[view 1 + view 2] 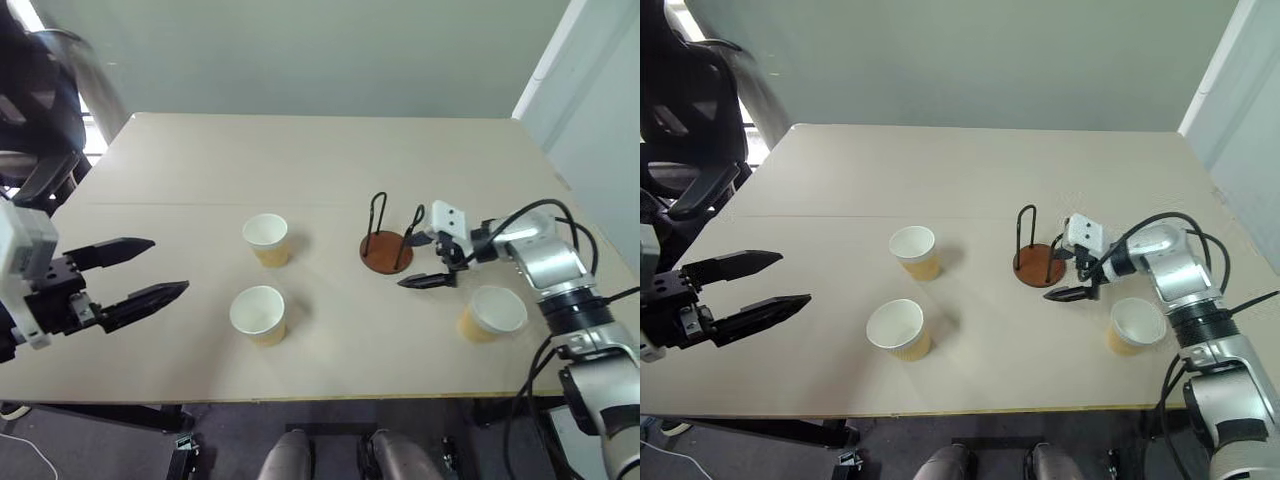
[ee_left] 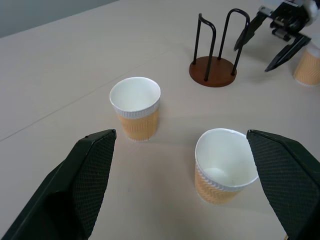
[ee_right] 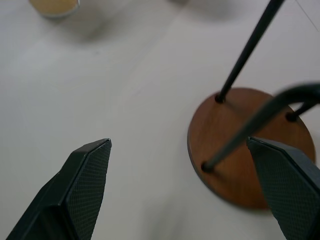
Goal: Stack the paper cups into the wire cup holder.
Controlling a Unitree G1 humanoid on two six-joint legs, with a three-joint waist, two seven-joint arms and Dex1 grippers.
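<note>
Tan paper cups (image 1: 266,240) upright (3), wire cup holder (image 1: 387,250) empty.

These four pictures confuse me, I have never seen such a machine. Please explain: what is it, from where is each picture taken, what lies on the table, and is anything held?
It is a humanoid robot with two arms, each ending in a gripper of two black fingers. Two pictures come from cameras in its head, looking down over the table. The other two come from a camera on each wrist, looking along that gripper's fingers.

On the table stand three paper cups, all upright and apart, and a wire cup holder, with no cup in it.

The left gripper is open near the two cups on the left. The right gripper is open beside the holder. Neither holds anything.
</note>
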